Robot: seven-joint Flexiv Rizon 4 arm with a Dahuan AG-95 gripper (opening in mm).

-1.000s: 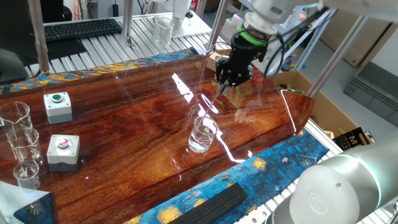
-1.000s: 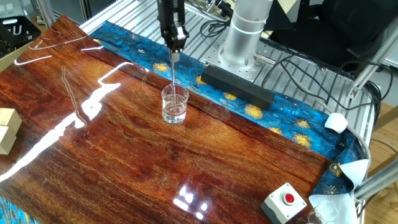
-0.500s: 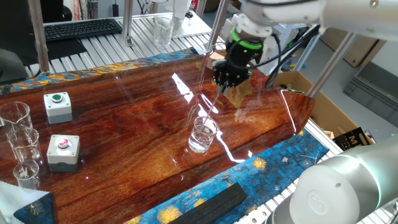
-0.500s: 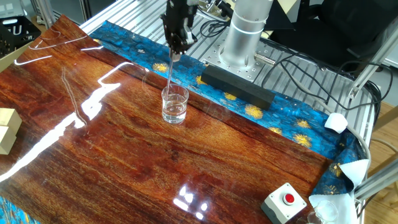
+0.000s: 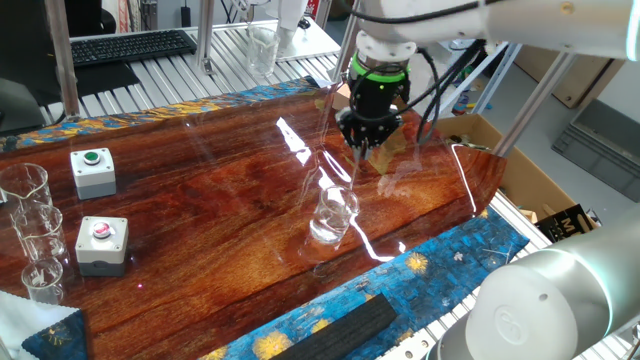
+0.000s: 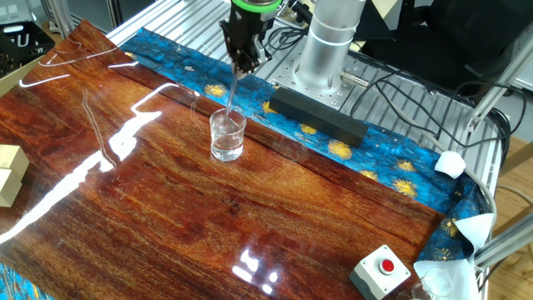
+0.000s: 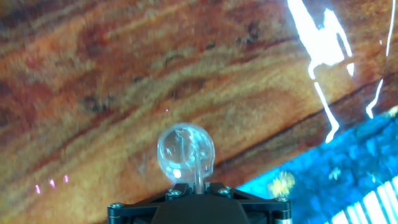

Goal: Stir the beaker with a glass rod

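Note:
The beaker [image 5: 333, 215] is a small clear glass that stands upright on the wooden tabletop near its blue-cloth edge. It also shows in the other fixed view as the beaker [image 6: 227, 136]. My gripper [image 5: 360, 146] hangs just above it, shut on the top end of the glass rod [image 5: 349, 180]. The rod slants down from the jaws, and its lower end is inside the glass. From the other side, my gripper [image 6: 240, 68] holds the glass rod [image 6: 233, 96] tilted over the rim. In the hand view the beaker [image 7: 185, 152] sits straight below my gripper [image 7: 199, 185], with the glass rod [image 7: 198, 168] running down into it.
Two grey button boxes [image 5: 93, 170] [image 5: 102, 243] and three clear beakers [image 5: 30, 235] stand at the left edge. A wooden block [image 5: 388, 152] lies behind the gripper. A black bar [image 6: 316, 115] lies on the blue cloth near the robot base [image 6: 329, 42]. The box with the red button sits at one corner.
My gripper has swung round above the beaker while still shut on the rod. The rod's slant has changed and the beaker has shifted a little on the table.

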